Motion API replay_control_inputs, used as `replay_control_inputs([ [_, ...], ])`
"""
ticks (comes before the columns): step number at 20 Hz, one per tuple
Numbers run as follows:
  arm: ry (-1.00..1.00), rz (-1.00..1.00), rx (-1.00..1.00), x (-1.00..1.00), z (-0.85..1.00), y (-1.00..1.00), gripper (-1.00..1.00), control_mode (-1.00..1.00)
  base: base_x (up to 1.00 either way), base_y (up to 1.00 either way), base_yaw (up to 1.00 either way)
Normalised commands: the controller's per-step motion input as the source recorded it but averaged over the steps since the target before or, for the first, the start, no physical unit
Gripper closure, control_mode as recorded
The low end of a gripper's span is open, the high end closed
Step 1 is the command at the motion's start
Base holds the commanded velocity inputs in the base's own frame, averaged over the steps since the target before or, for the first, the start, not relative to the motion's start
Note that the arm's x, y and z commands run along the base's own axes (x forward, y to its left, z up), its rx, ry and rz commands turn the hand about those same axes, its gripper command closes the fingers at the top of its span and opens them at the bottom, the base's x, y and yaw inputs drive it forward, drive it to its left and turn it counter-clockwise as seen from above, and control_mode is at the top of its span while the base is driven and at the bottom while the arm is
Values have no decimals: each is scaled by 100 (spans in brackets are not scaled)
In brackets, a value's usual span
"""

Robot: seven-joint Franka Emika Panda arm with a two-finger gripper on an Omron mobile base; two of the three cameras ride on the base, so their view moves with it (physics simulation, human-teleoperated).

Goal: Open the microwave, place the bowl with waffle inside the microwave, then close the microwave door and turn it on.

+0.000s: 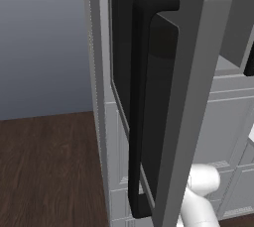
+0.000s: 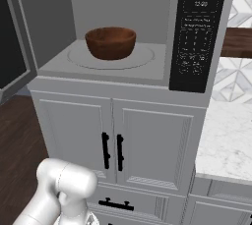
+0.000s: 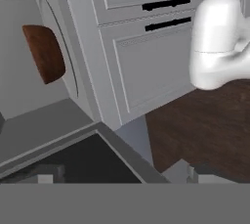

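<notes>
The bowl point(image 2: 110, 42) is reddish-brown and sits inside the microwave point(image 2: 123, 32) on the round glass turntable point(image 2: 142, 58), roughly at the middle of the grey cavity floor. The microwave door point(image 1: 158, 97) stands swung wide open to the left; the left base view looks at its outer face at close range, with the long black bar handle point(image 1: 140, 107) running down the dark glass. In the right base view the door shows as a dark slab at the left edge point(image 2: 12, 47), and the black control panel point(image 2: 197, 32) sits to the right of the cavity. The hand view is rolled sideways and looks across the open door's inner edge point(image 3: 73, 145) toward the cavity, where the bowl point(image 3: 45, 53) appears at upper left, well apart from the pincer. The pincer's fingertips are not clearly visible above the lower edge of that view, so I cannot tell whether it is spread or clenched, nor whether it touches the door. Below the microwave are grey panelled cabinet doors point(image 2: 118, 145) with small black handles point(image 2: 112, 151). A marble surface point(image 2: 229, 140) lies to the right, and dark wood floor point(image 1: 44, 171) to the left.
</notes>
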Motion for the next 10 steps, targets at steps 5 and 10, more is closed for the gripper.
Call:
replay_control_inputs([
  [5,-1,4,-2,-33,-11,48,100,-100,0,0,0],
  [10,0,6,-2,-14,-15,60,100,-100,0,0,0],
])
